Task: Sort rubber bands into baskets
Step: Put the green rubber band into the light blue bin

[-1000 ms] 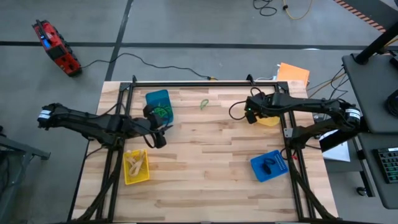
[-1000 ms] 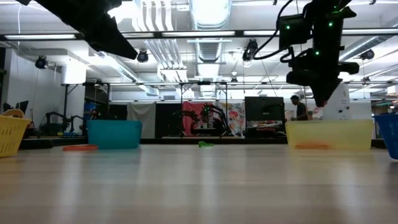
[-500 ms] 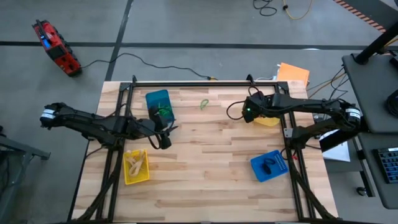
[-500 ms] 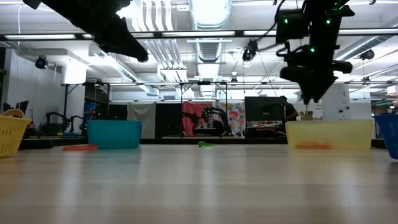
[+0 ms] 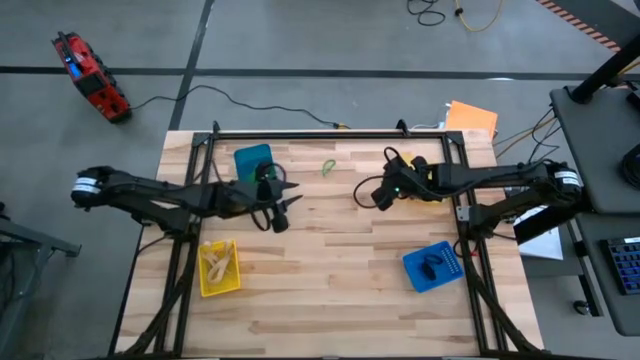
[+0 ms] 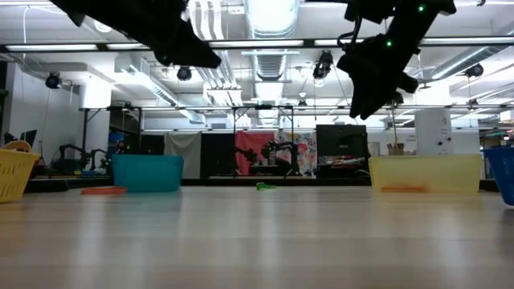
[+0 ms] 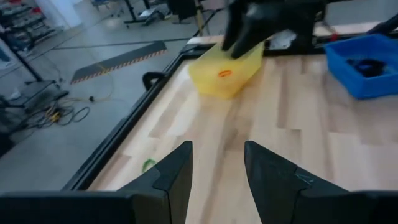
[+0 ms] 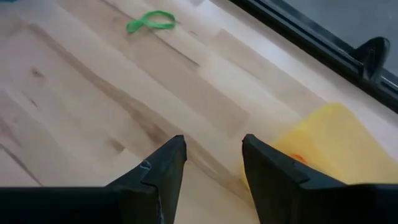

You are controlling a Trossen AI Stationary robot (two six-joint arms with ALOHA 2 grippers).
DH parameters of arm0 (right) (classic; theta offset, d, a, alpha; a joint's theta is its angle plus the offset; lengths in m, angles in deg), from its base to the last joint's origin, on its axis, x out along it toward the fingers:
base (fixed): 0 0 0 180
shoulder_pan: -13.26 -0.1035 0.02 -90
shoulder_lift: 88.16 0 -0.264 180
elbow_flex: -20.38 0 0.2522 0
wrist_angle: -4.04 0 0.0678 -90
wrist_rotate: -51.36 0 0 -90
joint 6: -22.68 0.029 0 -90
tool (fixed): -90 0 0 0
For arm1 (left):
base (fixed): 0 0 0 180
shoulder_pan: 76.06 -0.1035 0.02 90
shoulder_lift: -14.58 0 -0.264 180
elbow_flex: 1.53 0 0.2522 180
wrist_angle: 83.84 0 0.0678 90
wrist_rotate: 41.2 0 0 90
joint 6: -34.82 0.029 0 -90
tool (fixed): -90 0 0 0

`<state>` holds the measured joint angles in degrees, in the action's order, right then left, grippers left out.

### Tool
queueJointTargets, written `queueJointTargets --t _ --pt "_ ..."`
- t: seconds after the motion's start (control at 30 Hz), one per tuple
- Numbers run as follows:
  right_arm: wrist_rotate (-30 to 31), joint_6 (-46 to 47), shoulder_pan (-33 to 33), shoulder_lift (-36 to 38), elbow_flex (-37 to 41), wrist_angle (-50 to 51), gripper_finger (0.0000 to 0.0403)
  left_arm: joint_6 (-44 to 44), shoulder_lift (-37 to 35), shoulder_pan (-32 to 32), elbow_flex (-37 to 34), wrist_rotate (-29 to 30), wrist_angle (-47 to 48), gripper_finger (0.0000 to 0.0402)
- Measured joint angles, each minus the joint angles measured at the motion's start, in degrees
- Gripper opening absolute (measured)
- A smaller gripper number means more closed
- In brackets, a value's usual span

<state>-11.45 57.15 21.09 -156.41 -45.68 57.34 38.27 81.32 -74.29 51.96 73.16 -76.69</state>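
Note:
A green rubber band point(image 5: 328, 166) lies flat on the wood near the far edge, between my two grippers; the right wrist view also shows the green rubber band point(image 8: 151, 22). My left gripper point(image 5: 282, 212) hovers open and empty beside the far-left blue basket point(image 5: 254, 160), which holds green bands. My right gripper point(image 5: 366, 195) hovers open and empty just left of the far-right yellow basket point(image 5: 434, 192); an orange band point(image 7: 225, 73) lies in that basket. The near-left yellow basket point(image 5: 219, 268) holds tan bands. The near-right blue basket point(image 5: 433, 266) holds black ones.
A black metal frame point(image 5: 330, 133) runs along the far edge and down both sides of the table. A flat orange thing point(image 6: 103, 191) lies on the wood left of the blue basket. An orange sheet point(image 5: 470, 118) lies past the far right corner.
My right gripper has left its place above the far-right yellow basket, gone toward the table's left and tipped up out of its steep downward point. My left gripper has gone toward the table's right, past the blue basket toward the middle.

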Motion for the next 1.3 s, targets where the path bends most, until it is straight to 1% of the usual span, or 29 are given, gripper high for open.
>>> queueJointTargets --t 0.07,0.3,0.43,0.63,0.73,0.77,0.9,0.93,1.13,1.3 --pt "0.5 -0.1 -0.8 0.0 0.0 0.0 0.0152 0.4 1.5 -1.7 0.0 -0.6 -0.8 0.0129" --pt "4.4 -0.3 -3.6 0.0 0.1 0.0 0.0148 0.6 9.3 -8.2 0.0 -9.5 -6.2 0.0129" --pt "4.5 -0.7 -4.2 0.0 0.1 0.2 0.0151 0.5 14.0 -10.8 1.9 -10.4 -6.4 0.0129" --pt "4.5 -0.9 -4.2 0.0 0.1 0.6 0.0155 3.4 21.3 -13.9 6.7 -10.5 -4.9 0.0129" --pt "4.5 -1.1 -4.2 0.0 0.1 0.6 0.0153 4.9 25.4 -16.6 9.8 -10.5 -3.9 0.0129" --pt "4.5 -1.1 -4.2 0.0 0.1 0.6 0.0152 5.3 26.8 -17.7 11.0 -11.3 -3.3 0.0129" --pt "4.5 -1.5 -4.2 0.0 0.1 0.8 0.0148 5.7 32.3 -21.7 15.7 -17.9 -0.6 0.0125" --pt "4.5 -1.5 -4.2 0.0 0.1 0.9 0.0147 5.7 33.7 -22.3 16.9 -18.5 0.1 0.0122" --pt "4.5 -1.7 -4.2 0.0 0.6 0.9 0.0149 5.8 41.3 -24.8 23.0 -18.9 2.4 0.0110" --pt "4.5 -1.7 -4.2 0.0 1.5 0.9 0.0155 3.5 44.9 -25.8 26.5 -18.9 5.6 0.0113"
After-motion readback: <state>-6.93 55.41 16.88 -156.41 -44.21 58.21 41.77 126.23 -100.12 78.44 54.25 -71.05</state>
